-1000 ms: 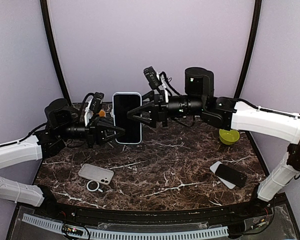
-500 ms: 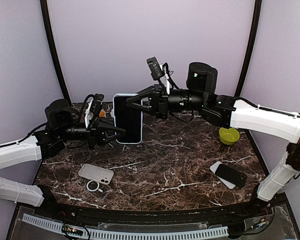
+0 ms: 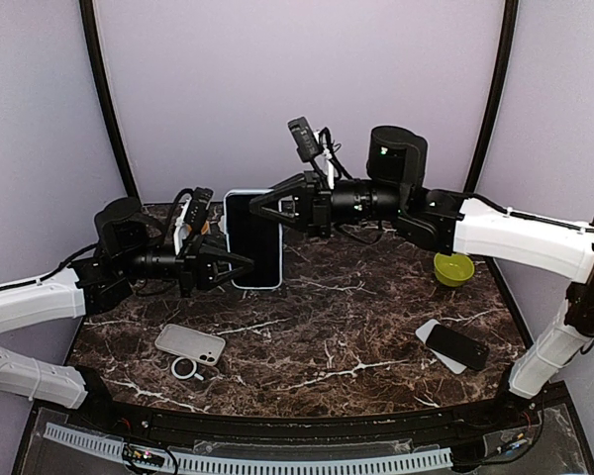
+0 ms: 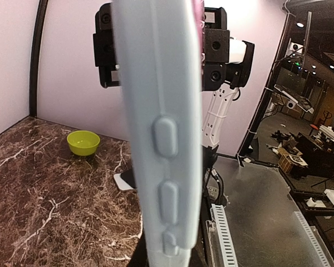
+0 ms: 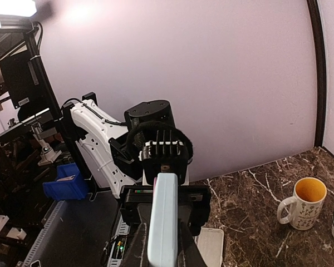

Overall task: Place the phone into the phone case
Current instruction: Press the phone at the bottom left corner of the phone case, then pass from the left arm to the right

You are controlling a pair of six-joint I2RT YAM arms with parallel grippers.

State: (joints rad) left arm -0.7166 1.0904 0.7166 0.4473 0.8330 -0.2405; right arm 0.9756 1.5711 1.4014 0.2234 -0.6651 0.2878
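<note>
Upright at table 11 o'clock: phone, seated in pale-blue phone case. Pinching it: left gripper at 7 o'clock edge, right gripper at 2 o'clock edge. Green bowl at 3 o'clock.

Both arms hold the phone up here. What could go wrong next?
1. The cased phone is held upright over the marble table, pinched only at its edges by the left end effector and right end effector; a slip could drop it.
2. Both clamp one rigid thing, so uneven moves might twist it loose.
</note>
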